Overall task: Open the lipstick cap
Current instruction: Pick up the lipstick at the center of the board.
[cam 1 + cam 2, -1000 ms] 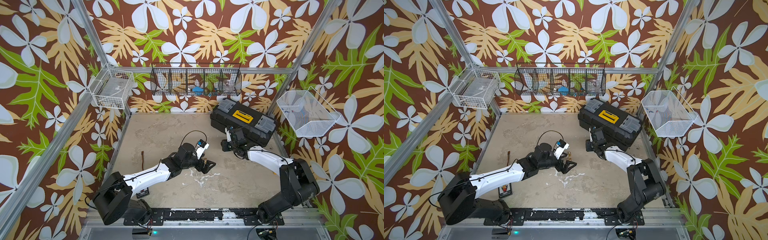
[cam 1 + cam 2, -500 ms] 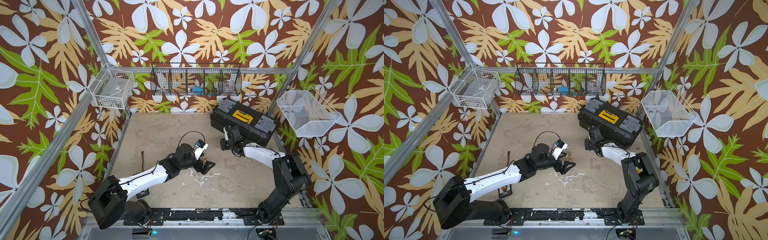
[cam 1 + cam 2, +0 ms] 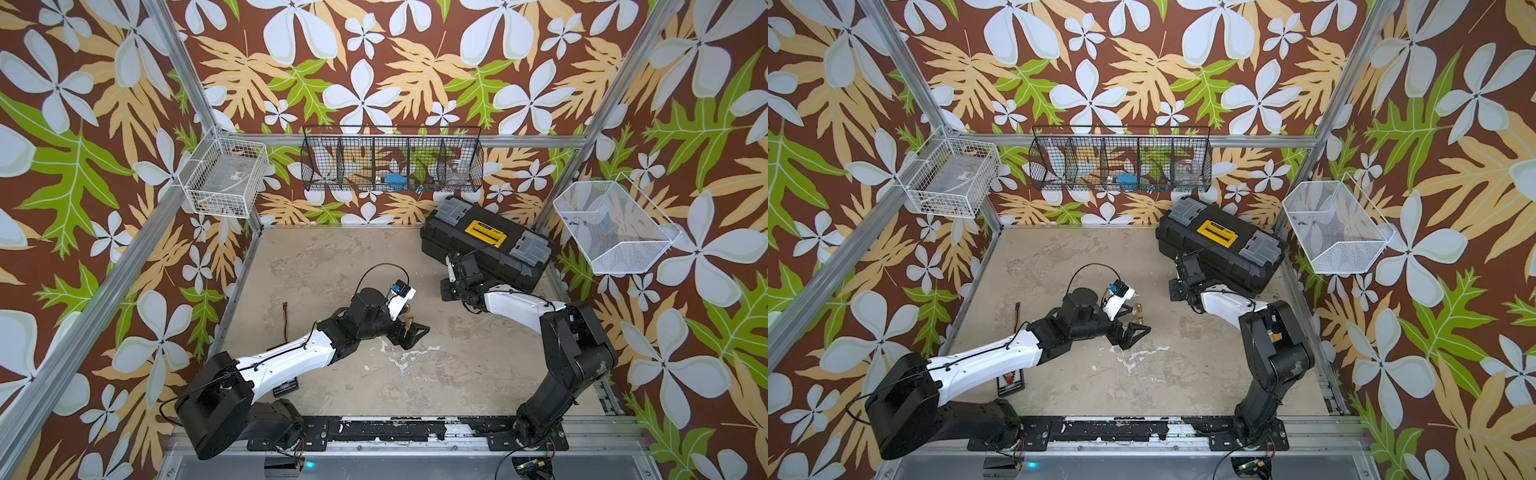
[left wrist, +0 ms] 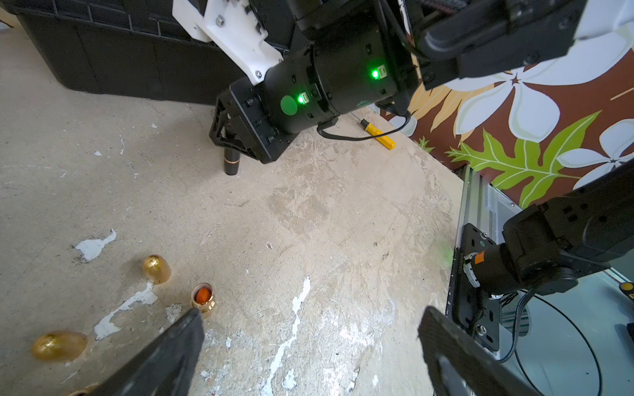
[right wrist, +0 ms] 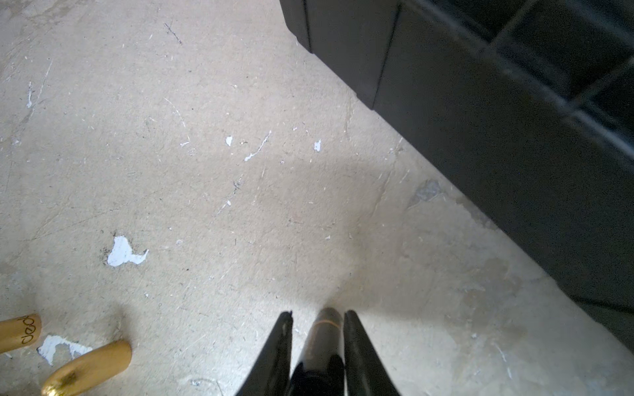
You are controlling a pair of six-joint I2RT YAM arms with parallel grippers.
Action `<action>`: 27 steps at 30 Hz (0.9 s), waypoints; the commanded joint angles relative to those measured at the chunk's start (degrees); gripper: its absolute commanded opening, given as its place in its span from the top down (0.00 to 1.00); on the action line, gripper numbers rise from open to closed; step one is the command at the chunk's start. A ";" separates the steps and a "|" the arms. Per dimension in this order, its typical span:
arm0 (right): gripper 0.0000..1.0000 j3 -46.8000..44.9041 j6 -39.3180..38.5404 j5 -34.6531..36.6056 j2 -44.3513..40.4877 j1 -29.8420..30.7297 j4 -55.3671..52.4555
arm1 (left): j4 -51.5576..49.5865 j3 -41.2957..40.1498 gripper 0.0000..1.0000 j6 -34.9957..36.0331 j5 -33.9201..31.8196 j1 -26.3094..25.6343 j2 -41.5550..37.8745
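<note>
Left gripper: the left gripper hovers well above the table on the robot's side, jaws as wide as a second ago, holding nothing.
Gold pieces: an opened gold lipstick with its orange stick showing stands just beside one left finger. Two loose gold caps lie a little further off. These look already dealt with.
What changed: the right gripper has drawn its jaws in during the last second, while the right arm's elbow has risen above it.
Right gripper now: narrow, with both fingers against the sides of the black lipstick, so it reads as a grip just made.
Black lipstick: it stands upright on the table just in front of the toolbox. Its upper part sits between the jaws and its gold-banded lower end pokes out below, the cap still on.
Meaning for the task: one end is probably secured. The pull-apart is not yet done and needs the idle left gripper on the free end.
Far side: a yellow-handled screwdriver lies untouched beyond the right wrist.
</note>
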 commanded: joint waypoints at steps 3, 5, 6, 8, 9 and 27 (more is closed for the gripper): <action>0.75 -0.95 -1.08 -0.82 -2.74 0.02 0.47 | 1.99 -0.65 0.00 0.40 -1.74 -0.08 -1.83; 0.76 -1.32 -1.42 -1.50 -4.14 -0.05 0.21 | 2.42 -1.12 0.00 0.68 -2.51 -0.05 -2.67; 0.76 -1.51 -1.72 -2.18 -4.90 -0.03 -0.07 | 2.84 -1.44 0.00 0.69 -3.03 -0.08 -3.10; 0.76 -1.56 -2.18 -4.25 -6.92 0.03 -1.46 | 3.06 -1.82 0.00 0.72 -4.52 -0.03 -3.86; 0.76 -1.90 -2.28 -5.66 -8.38 0.03 -1.93 | 3.38 -2.13 0.00 0.69 -5.59 -0.08 -4.39; 0.76 -4.93 -5.06 -36.89 -28.71 0.12 -9.01 | 14.14 -8.77 0.00 14.56 -8.24 0.01 -10.59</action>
